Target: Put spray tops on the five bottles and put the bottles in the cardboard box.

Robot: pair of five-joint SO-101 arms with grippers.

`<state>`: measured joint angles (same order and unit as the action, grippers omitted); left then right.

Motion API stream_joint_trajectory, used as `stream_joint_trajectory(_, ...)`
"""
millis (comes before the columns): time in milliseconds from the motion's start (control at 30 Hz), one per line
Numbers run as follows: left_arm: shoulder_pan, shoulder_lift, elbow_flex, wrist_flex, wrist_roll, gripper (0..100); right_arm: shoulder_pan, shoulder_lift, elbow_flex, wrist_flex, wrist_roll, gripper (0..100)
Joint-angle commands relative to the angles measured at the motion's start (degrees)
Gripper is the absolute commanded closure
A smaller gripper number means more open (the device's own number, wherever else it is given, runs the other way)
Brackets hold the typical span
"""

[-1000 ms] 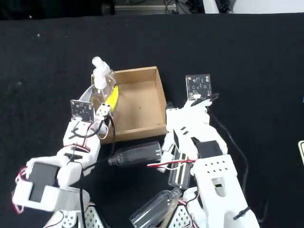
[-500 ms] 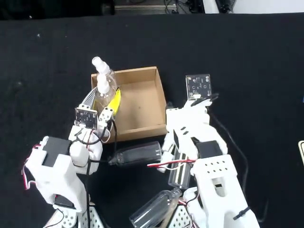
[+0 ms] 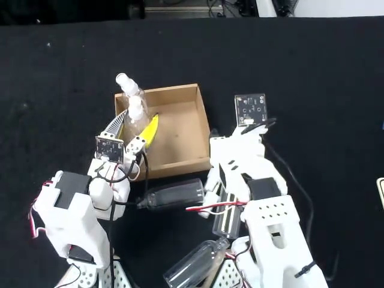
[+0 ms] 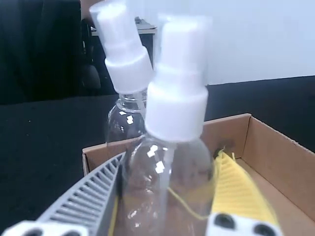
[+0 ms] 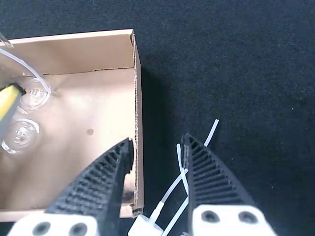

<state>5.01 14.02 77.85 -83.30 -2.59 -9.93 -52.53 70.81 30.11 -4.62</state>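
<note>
The cardboard box (image 3: 180, 157) sits open at the table's middle. Two clear bottles with white spray tops stand at its left side: a far one (image 3: 125, 83) and a nearer one (image 3: 136, 110). My left gripper (image 3: 135, 120) is opening around the nearer bottle (image 4: 167, 167), with the grey finger (image 4: 83, 204) and the yellow finger (image 4: 236, 191) at its sides; the far bottle (image 4: 123, 64) stands just behind. My right gripper (image 5: 156, 167) hangs open over the box's right wall (image 5: 138, 123), holding nothing.
A topless clear bottle (image 3: 171, 195) lies on the black table in front of the box. Another one (image 3: 195, 264) lies between the arm bases at the near edge. White spray tops with thin tubes lie under the right gripper.
The left arm drew back toward its base, and the nearer bottle shifted right and inward, settling beside the other bottle in the box. The right arm stayed still.
</note>
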Motion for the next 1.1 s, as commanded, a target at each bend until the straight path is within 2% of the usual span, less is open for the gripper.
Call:
stream_joint_trajectory(0, 0.2, -0.2, -1.5, -1.4, 0.2, 74, -0.4, -2.3, -0.3, -1.2, -0.3, 86.4)
stream_joint_trajectory(367, 0.5, -0.8, -1.6, -1.8, -0.3, 74, -0.4, -2.3, -0.3, -1.2, -0.3, 86.4)
stream_joint_trajectory(533, 0.1, -0.8, -1.4, -1.9, -0.3, 74, -0.4, -2.3, -0.3, -1.2, 2.2, 86.4)
stream_joint_trajectory(667, 0.4, -0.8, -1.1, -6.5, -0.4, 74, -0.4, -2.3, -0.3, -1.3, 2.1, 86.4)
stream_joint_trajectory(933, 0.3, -0.8, -1.5, -7.6, -3.9, 74, -0.4, -2.3, -0.4, -1.3, 2.1, 86.4)
stream_joint_trajectory(1067, 0.2, -0.8, -0.9, -12.0, -3.9, 74, -0.4, -2.3, -0.4, -1.3, 2.1, 86.4)
